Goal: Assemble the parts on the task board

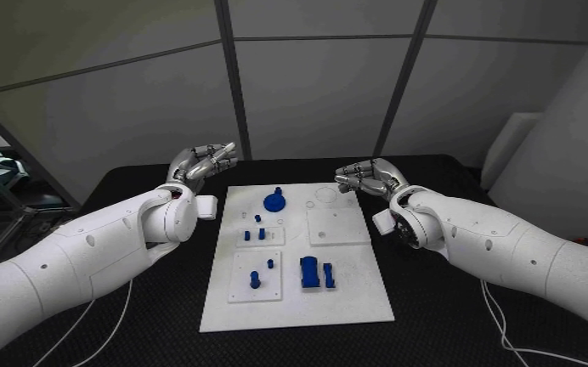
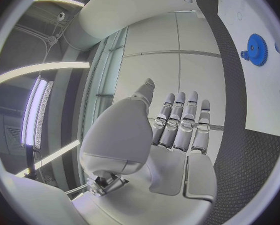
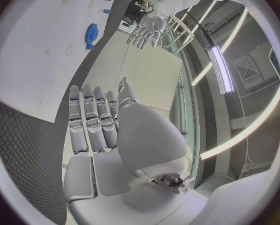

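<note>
The white task board (image 1: pixel 355 299) lies in the middle of the black table. A blue gear (image 1: pixel 274 201) stands at its far end, small blue pegs (image 1: pixel 254 234) sit on a square plate in front of it, and two upright blue blocks (image 1: pixel 315 273) stand nearer me beside another peg (image 1: pixel 255 279). My left hand (image 1: pixel 205 161) hovers past the board's far left corner, fingers straight and apart, holding nothing. My right hand (image 1: pixel 365 178) hovers at the far right corner, also empty. The left wrist view shows the left hand (image 2: pixel 177 130) flat, with the gear (image 2: pixel 257 49) beyond it. The right wrist view shows the right hand (image 3: pixel 99 125) and the gear (image 3: pixel 91 34).
A white square plate (image 1: pixel 336 218) with round holes sits on the board's far right part. Black table surface (image 1: pixel 135 189) runs along both sides of the board. Grey wall panels stand behind the table's far edge.
</note>
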`<move>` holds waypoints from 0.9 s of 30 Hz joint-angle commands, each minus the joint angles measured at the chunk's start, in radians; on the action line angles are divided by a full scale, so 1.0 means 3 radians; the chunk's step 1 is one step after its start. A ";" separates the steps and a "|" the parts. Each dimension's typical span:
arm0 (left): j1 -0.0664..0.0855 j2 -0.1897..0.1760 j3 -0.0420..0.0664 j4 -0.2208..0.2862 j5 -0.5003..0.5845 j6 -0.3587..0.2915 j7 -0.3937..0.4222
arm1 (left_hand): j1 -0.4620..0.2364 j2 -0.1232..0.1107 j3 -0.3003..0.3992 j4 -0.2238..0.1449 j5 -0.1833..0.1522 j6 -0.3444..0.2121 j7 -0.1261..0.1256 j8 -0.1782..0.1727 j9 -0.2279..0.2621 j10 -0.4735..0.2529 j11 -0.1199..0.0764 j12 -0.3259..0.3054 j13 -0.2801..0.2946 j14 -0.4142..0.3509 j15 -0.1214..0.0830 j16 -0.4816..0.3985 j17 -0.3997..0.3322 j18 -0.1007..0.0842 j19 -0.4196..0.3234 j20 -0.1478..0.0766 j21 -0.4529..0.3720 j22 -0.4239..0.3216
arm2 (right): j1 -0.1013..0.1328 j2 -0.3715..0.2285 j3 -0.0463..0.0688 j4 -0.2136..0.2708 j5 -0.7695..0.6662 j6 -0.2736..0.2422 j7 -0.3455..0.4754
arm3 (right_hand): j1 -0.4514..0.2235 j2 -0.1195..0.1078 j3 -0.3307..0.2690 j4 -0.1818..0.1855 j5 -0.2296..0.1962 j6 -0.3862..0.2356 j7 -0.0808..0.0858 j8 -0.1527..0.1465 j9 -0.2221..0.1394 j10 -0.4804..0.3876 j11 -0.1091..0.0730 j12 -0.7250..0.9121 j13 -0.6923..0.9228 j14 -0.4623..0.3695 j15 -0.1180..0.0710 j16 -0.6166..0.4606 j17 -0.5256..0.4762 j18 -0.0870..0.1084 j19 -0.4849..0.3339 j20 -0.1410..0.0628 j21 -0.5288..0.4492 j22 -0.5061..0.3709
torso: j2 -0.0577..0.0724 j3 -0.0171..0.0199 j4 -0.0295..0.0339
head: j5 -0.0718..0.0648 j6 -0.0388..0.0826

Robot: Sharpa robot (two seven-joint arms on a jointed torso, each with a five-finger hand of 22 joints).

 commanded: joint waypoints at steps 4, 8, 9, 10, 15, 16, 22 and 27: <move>-0.0003 0.0017 0.0003 0.0034 0.0020 -0.0235 0.0042 | -0.0035 -0.0002 -0.0035 -0.0019 0.0012 -0.0091 0.0020 -0.0066 -0.0007 -0.0032 -0.0010 -0.0100 -0.0004 -0.0089 0.0014 -0.0017 -0.0008 -0.0065 -0.0136 0.0002 -0.0017 -0.0105 | 0.0005 0.0008 0.0005 0.0004 0.0172 0.0025 0.0248 | -0.0089 -0.0006 0.0029 -0.0088 0.0020 -0.0024 0.0042 -0.0012 -0.0096 -0.0022 0.0035 -0.0098 -0.0102 -0.0029 0.0058 -0.0015 -0.0182 0.0044 0.0068 0.0014 -0.0141 -0.0148 | 0.0034 0.0013 0.0001 | 0.0026 0.0000; -0.0010 0.0007 -0.0007 0.0053 0.0003 -0.0110 0.0008 | -0.1612 0.0090 -0.0302 -0.0339 -0.0114 -0.1086 -0.0209 -0.0277 -0.0216 -0.1054 -0.0246 -0.0345 -0.0210 -0.1096 -0.0208 -0.0214 -0.0214 -0.0188 -0.0703 -0.0339 -0.0188 -0.0376 | 0.0002 -0.0004 -0.0003 0.0024 0.0091 -0.0023 0.0105 | -0.1836 -0.0339 0.0264 -0.0242 -0.0153 -0.1108 -0.0194 -0.0219 -0.0249 -0.1234 -0.0149 -0.0412 -0.0312 -0.1259 -0.0099 -0.0221 -0.0350 -0.0171 -0.0936 -0.0279 -0.0276 -0.0463 | 0.0006 0.0010 0.0006 | 0.0024 0.0022; -0.0009 0.0001 -0.0012 0.0076 0.0002 -0.0132 0.0012 | -0.1734 0.0090 -0.0302 -0.0339 -0.0128 -0.1160 -0.0227 -0.0277 -0.0216 -0.1131 -0.0263 -0.0345 -0.0210 -0.1171 -0.0225 -0.0214 -0.0214 -0.0265 -0.0745 -0.0364 -0.0188 -0.0396 | 0.0004 -0.0012 -0.0007 0.0048 0.0110 -0.0046 0.0112 | -0.1961 -0.0339 0.0277 -0.0256 -0.0166 -0.1185 -0.0211 -0.0219 -0.0259 -0.1320 -0.0163 -0.0412 -0.0312 -0.1347 -0.0110 -0.0221 -0.0361 -0.0172 -0.1008 -0.0299 -0.0288 -0.0485 | 0.0000 0.0013 0.0011 | 0.0032 0.0034; -0.0009 -0.0008 -0.0018 0.0108 0.0002 -0.0161 0.0018 | -0.1845 0.0090 -0.0302 -0.0339 -0.0369 -0.1228 -0.0243 -0.0277 -0.0216 -0.1201 -0.0279 -0.0345 -0.0210 -0.1241 -0.0240 -0.0214 -0.0214 -0.0295 -0.0785 -0.0388 -0.0188 -0.0414 | 0.0006 -0.0023 -0.0011 0.0079 0.0135 -0.0075 0.0122 | -0.2082 -0.0339 0.0290 -0.0269 -0.0180 -0.1260 -0.0227 -0.0219 -0.0270 -0.1405 -0.0176 -0.0412 -0.0312 -0.1432 -0.0121 -0.0221 -0.0371 -0.0172 -0.1078 -0.0320 -0.0521 -0.0507 | -0.0007 0.0018 0.0017 | 0.0042 0.0050; -0.0008 -0.0078 -0.0067 0.0366 -0.0003 -0.0402 0.0065 | -0.2328 0.0090 -0.0302 -0.0339 -0.0369 -0.1530 -0.0313 -0.0277 -0.0216 -0.1513 -0.0351 -0.0345 -0.0210 -0.1546 -0.0308 -0.0214 -0.0214 -0.0295 -0.0959 -0.0491 -0.0188 -0.0497 | 0.0026 -0.0110 -0.0050 0.0338 0.0341 -0.0319 0.0203 | -0.2635 -0.0339 0.0372 -0.0523 -0.0237 -0.1604 -0.0300 -0.0219 -0.0527 -0.1790 -0.0236 -0.0412 -0.0312 -0.1825 -0.0399 -0.0221 -0.0647 -0.0229 -0.1399 -0.0414 -0.0521 -0.0604 | -0.0052 0.0044 0.0052 | 0.0101 0.0142; -0.0008 -0.0098 -0.0081 0.0438 -0.0004 -0.0469 0.0078 | -0.2422 0.0090 -0.0302 -0.0339 -0.0369 -0.1588 -0.0327 -0.0277 -0.0216 -0.1573 -0.0366 -0.0345 -0.0210 -0.1605 -0.0321 -0.0214 -0.0214 -0.0296 -0.0992 -0.0512 -0.0188 -0.0513 | 0.0032 -0.0134 -0.0061 0.0410 0.0398 -0.0387 0.0226 | -0.2733 -0.0339 0.0384 -0.0523 -0.0248 -0.1665 -0.0314 -0.0219 -0.0527 -0.1859 -0.0247 -0.0412 -0.0312 -0.1895 -0.0399 -0.0221 -0.0647 -0.0233 -0.1456 -0.0430 -0.0521 -0.0621 | -0.0057 0.0047 0.0056 | 0.0108 0.0152; -0.0005 -0.0247 -0.0185 0.0985 -0.0013 -0.0978 0.0177 | -0.2890 0.0090 -0.0302 -0.0339 -0.0369 -0.1880 -0.0395 -0.0277 -0.0216 -0.1874 -0.0437 -0.0345 -0.0210 -0.1902 -0.0386 -0.0214 -0.0214 -0.0617 -0.1161 -0.0613 -0.0188 -0.0593 | 0.0075 -0.0325 -0.0145 0.0975 0.0849 -0.0921 0.0403 | -0.3246 -0.0339 0.0456 -0.0523 -0.0498 -0.1984 -0.0383 -0.0219 -0.0527 -0.2214 -0.0507 -0.0412 -0.0312 -0.2257 -0.0399 -0.0221 -0.0647 -0.0301 -0.1751 -0.0518 -0.0521 -0.0711 | -0.0062 0.0050 0.0060 | 0.0115 0.0163; -0.0003 -0.0354 -0.0260 0.1377 -0.0019 -0.1344 0.0248 | -0.3208 0.0090 -0.0302 -0.0339 -0.0369 -0.2072 -0.0643 -0.0277 -0.0216 -0.2078 -0.0689 -0.0345 -0.0210 -0.2102 -0.0625 -0.0214 -0.0214 -0.0617 -0.1269 -0.0688 -0.0188 -0.0648 | 0.0111 -0.0486 -0.0216 0.1451 0.1228 -0.1370 0.0552 | -0.3597 -0.0339 0.0701 -0.0523 -0.0498 -0.2203 -0.0643 -0.0219 -0.0527 -0.2459 -0.0507 -0.0412 -0.0312 -0.2506 -0.0399 -0.0221 -0.0647 -0.0338 -0.1954 -0.0577 -0.0521 -0.0773 | -0.0062 0.0050 0.0060 | 0.0115 0.0163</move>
